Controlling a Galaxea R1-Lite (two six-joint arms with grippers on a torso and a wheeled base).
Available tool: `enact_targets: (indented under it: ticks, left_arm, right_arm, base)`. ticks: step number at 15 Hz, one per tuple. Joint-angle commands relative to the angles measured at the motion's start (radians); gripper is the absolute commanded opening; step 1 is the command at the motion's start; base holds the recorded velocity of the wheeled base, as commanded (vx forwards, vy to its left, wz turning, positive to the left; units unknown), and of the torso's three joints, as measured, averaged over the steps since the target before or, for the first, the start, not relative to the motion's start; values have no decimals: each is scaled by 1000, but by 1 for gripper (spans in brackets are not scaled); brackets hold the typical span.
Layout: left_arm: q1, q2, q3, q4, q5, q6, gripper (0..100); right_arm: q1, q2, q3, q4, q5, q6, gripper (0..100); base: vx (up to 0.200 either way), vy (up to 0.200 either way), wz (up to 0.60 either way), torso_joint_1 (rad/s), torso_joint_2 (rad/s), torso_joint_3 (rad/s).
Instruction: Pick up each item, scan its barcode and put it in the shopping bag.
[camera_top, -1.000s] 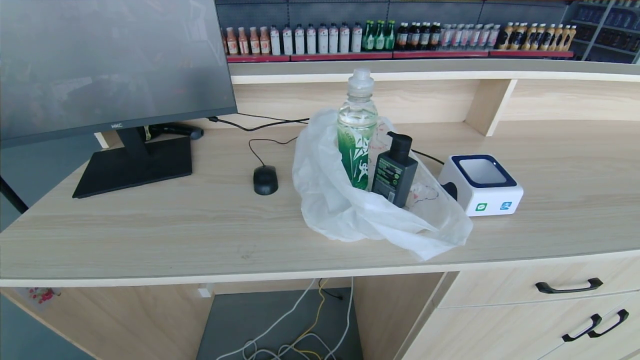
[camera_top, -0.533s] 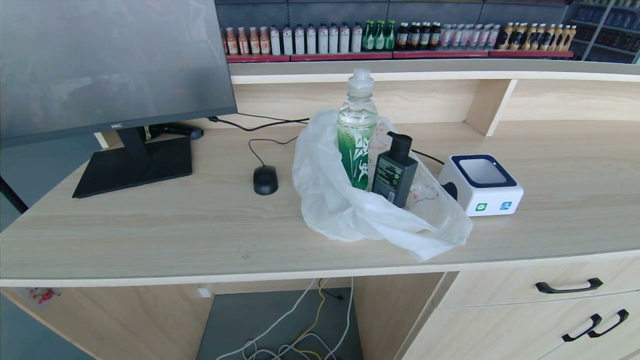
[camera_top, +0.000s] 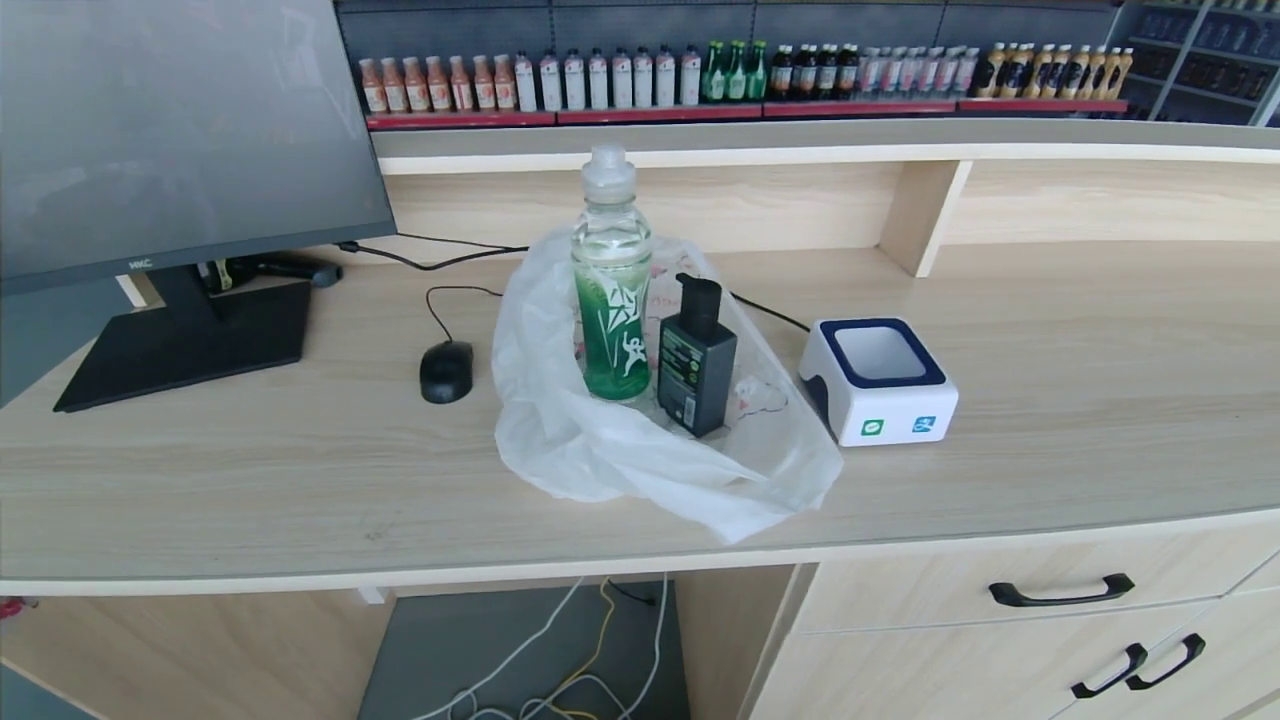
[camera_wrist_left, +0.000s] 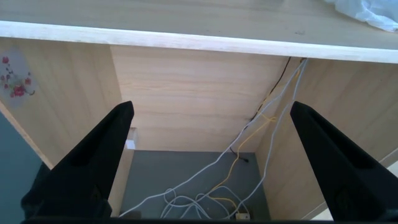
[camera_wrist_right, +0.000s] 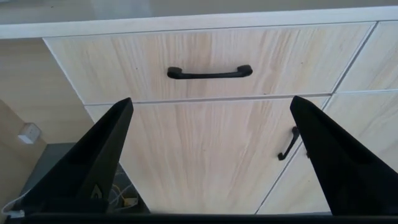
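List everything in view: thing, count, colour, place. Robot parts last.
shopping bag: 1, translucent white, middle of the counter
drink bottle: 1, clear with green label, upright in the shopping bag
pump bottle: 1, black, upright in the bag beside the drink bottle
scanner: 1, white with blue rim, right of the bag
mouse: 1, black, left of the bag
monitor: 1, black, counter's left end
shelf bottles: one row, mixed colours, behind the counter
drawer handles: 3, black, under the counter, right
cables: several, white and yellow, under the counter
left end effector: 1, black, open, facing the cables
right end effector: 1, black, open, facing the drawer handles
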Motion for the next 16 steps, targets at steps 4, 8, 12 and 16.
enact_targets:
  ticks: [4, 8, 12, 16]
  left_arm:
    - [0, 0, 0, 0, 0, -1, 100]
    - [0, 0, 0, 0, 0, -1, 100]
    - [0, 0, 0, 0, 0, -1, 100]
    - [0, 0, 0, 0, 0, 1, 100]
  right_arm:
    - [0, 2, 0, 0, 0, -1, 100]
    - [0, 2, 0, 0, 0, -1, 100]
    - [0, 2, 0, 0, 1, -1, 100]
    - [0, 2, 0, 0, 0, -1, 100]
  base:
    - [0, -200, 0, 7, -1, 1]
    - [0, -200, 0, 0, 0, 5]
    - [0, -200, 0, 5, 2, 0]
    - [0, -200, 0, 2, 0, 0]
